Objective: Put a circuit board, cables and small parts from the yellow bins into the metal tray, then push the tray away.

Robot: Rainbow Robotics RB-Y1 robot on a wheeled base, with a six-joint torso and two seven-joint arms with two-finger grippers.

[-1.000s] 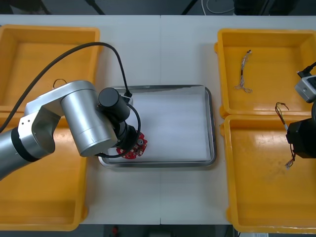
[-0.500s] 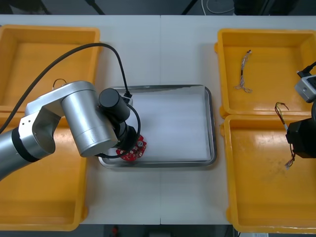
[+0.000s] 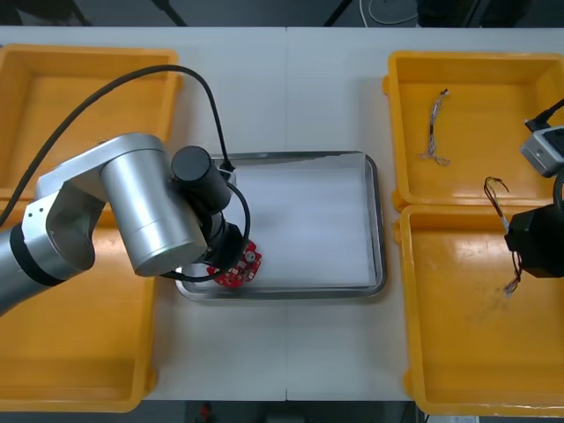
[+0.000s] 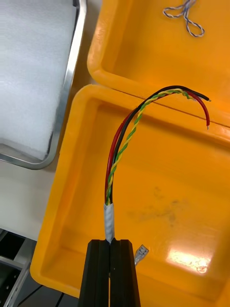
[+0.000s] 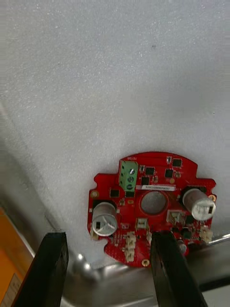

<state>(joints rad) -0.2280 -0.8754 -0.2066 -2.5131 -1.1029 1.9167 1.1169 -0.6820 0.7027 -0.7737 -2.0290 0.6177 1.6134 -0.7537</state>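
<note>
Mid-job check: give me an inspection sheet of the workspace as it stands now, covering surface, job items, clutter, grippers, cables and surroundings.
Surface: light table, tray in the middle.
Job's things: tray, white inside; board lying at its near-left corner.
Clutter: nothing seen.
Grippers: left gripper over the board, jaws open, not gripping it; right gripper above the near right bin, jaws shut on the red and yellow cable.
Cables: the held cable arches up from the jaws; blue and white cable lies in the far right bin.
Surroundings: yellow bins on both sides, white cable on the floor beyond the table.
</note>
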